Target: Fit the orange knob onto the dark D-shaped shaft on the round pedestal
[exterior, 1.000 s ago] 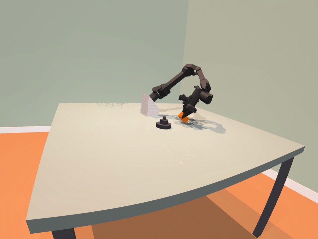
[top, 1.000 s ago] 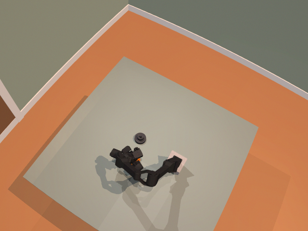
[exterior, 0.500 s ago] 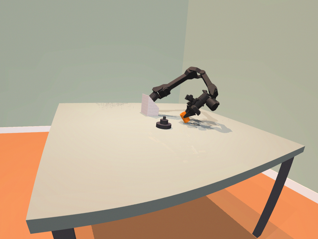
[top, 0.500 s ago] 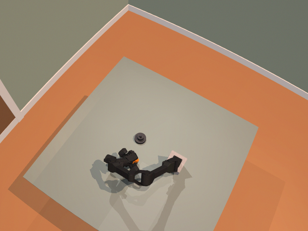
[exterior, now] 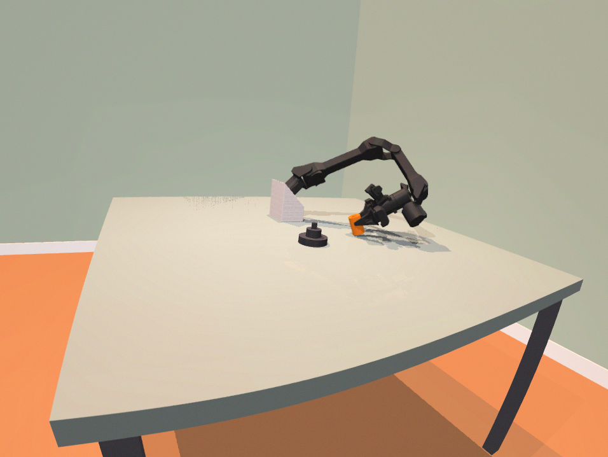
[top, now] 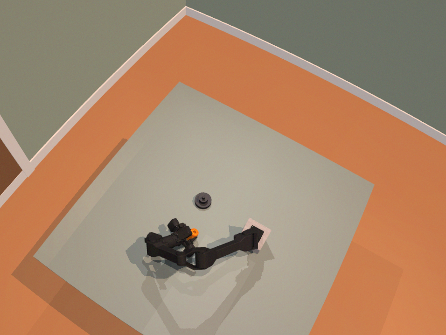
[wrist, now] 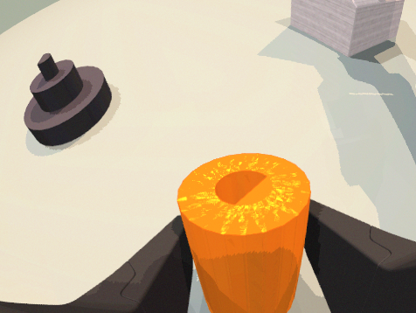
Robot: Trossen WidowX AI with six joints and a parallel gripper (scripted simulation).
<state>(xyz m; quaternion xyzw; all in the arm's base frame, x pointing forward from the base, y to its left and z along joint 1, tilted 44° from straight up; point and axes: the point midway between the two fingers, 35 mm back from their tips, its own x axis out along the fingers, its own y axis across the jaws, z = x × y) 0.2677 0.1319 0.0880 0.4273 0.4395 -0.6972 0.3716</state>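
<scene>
The orange knob (top: pixel 192 235) (exterior: pixel 356 227) (wrist: pixel 246 267) is a cylinder, held leaning in the exterior view. Its D-shaped hole faces the wrist camera, with the flat edge at the hole's lower right. My gripper (top: pixel 190 237) (exterior: pixel 359 223) (wrist: pixel 244 218) is shut on the knob, one finger on each side. The knob's lower end is close to the table; I cannot tell whether it touches. The dark round pedestal (top: pixel 203 206) (exterior: pixel 313 240) (wrist: pixel 72 124) stands upright, apart from the knob, at upper left in the wrist view. Its bare shaft (top: pixel 203 198) (exterior: pixel 314 224) (wrist: pixel 49 69) points up; its flat side is not clear.
The pale base block (top: pixel 252 223) (exterior: pixel 289 207) (wrist: pixel 323 26) carries the arm, to the right of the pedestal in the top view and behind it in the exterior view. The arm's shadows fall across the table (top: pixel 230 144) (exterior: pixel 211 305) (wrist: pixel 166 100).
</scene>
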